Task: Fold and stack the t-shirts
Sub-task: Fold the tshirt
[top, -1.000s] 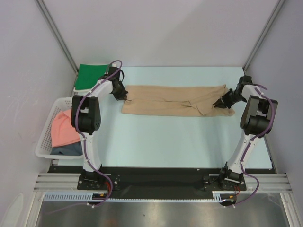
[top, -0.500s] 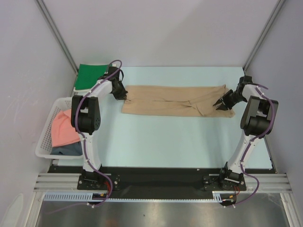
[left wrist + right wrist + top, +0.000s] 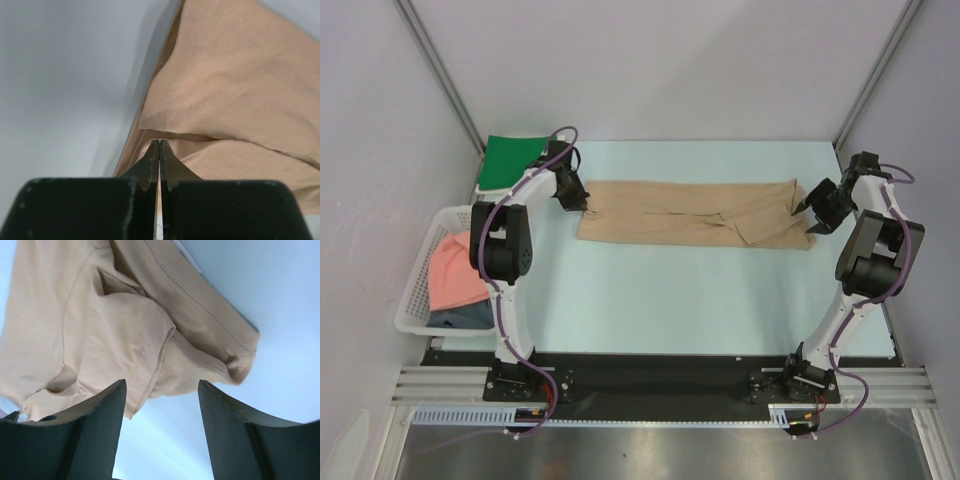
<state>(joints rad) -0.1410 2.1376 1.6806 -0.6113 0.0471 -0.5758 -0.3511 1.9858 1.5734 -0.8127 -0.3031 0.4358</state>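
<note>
Green t-shirt (image 3: pixel 510 160) is lying folded at the counter's (image 3: pixel 700 300) far-left corner, and the salmon t-shirt (image 3: pixel 455 275) is waiting in the basket (image 3: pixel 415 290). My left end effector (image 3: pixel 582 205) is pinching the tan t-shirt (image 3: pixel 690 212) at its left edge, closed tight. My right end effector (image 3: pixel 812 210) is now hanging wide, having just released the right end and backed off. I judge I'm regrasping for the next fold.

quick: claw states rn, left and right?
Left claw: closed, pinching the edge of the tan t-shirt.
Right claw: open, holding nothing, over the shirt's other end.
</note>
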